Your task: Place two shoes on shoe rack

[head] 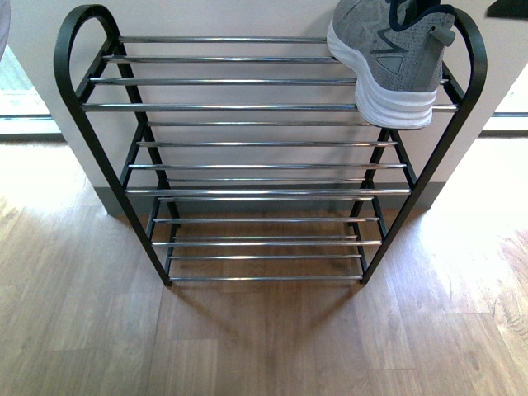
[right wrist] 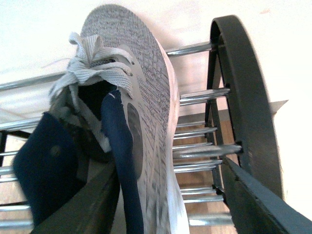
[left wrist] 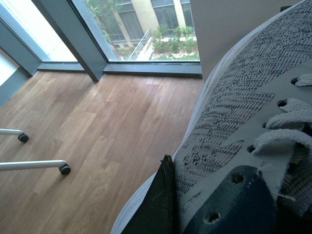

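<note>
One grey knit sneaker (head: 388, 58) with a thick white sole lies tilted at the right end of the shoe rack's (head: 247, 107) top shelf, one end overhanging the front rod. In the right wrist view this sneaker (right wrist: 146, 97) lies between the spread fingers of my right gripper (right wrist: 170, 204), which is open beside the rack's black end arch (right wrist: 239, 73). A second grey knit sneaker (left wrist: 243, 97) fills the right part of the left wrist view. My left gripper (left wrist: 195, 200) is shut on it, with one dark finger (left wrist: 158, 200) against its side. The other finger is hidden.
The rack (head: 264, 194) has chrome-rod shelves on several tiers and stands on a wooden floor (head: 247, 346) against a pale wall. Chair legs on casters (left wrist: 63, 169) and a floor-level window (left wrist: 146, 29) show in the left wrist view. A dark shape (head: 507, 8) sits at the front view's top right corner.
</note>
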Controlling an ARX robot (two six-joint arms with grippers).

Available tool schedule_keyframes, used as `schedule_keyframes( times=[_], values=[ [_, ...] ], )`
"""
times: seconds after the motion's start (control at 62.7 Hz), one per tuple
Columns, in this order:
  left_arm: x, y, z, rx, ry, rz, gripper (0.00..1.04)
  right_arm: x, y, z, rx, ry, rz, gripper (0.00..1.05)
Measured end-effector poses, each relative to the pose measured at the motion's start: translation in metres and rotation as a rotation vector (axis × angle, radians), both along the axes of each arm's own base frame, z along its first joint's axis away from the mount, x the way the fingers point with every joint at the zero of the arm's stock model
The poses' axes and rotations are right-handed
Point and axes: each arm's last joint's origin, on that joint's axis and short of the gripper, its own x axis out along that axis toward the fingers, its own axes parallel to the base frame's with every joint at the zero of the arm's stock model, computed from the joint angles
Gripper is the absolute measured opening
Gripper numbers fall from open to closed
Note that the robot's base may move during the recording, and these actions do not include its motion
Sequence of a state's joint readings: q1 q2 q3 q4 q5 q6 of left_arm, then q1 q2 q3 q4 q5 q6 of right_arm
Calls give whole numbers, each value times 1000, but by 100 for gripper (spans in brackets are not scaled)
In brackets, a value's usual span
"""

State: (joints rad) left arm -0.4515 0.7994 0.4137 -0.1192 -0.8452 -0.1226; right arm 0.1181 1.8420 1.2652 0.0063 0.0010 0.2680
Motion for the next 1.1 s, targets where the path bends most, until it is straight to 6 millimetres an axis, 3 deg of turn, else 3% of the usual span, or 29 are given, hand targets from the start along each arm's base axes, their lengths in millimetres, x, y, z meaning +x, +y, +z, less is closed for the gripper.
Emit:
schedule_keyframes(
  times=[0.144,0.223,0.319,0.383,0.447,0.527,0.766,1.101],
  values=[
    [0,0,0,0,0,0,1,-30,-35,28,-88,-122,-57,96],
    [0,0,0,0,0,0,1,-49,-53,36,-196,-237,-64,95],
    [0,0,0,0,0,1,1,-71,-57,37,-213,-464,-76,82],
    [0,0,0,-2,1,-4,1,-94,-50,27,-209,-583,-48,66],
    [0,0,0,-1,0,-2,1,-116,-48,10,-215,-584,-34,51],
    [0,0,0,2,-1,4,1,-131,-48,0,-217,-575,-34,38],
    [0,0,0,-2,1,-4,1,-173,-48,-19,-223,-573,-36,1],
    [0,0,0,0,0,0,1,-217,-48,-37,-224,-573,-37,1]
  ],
)
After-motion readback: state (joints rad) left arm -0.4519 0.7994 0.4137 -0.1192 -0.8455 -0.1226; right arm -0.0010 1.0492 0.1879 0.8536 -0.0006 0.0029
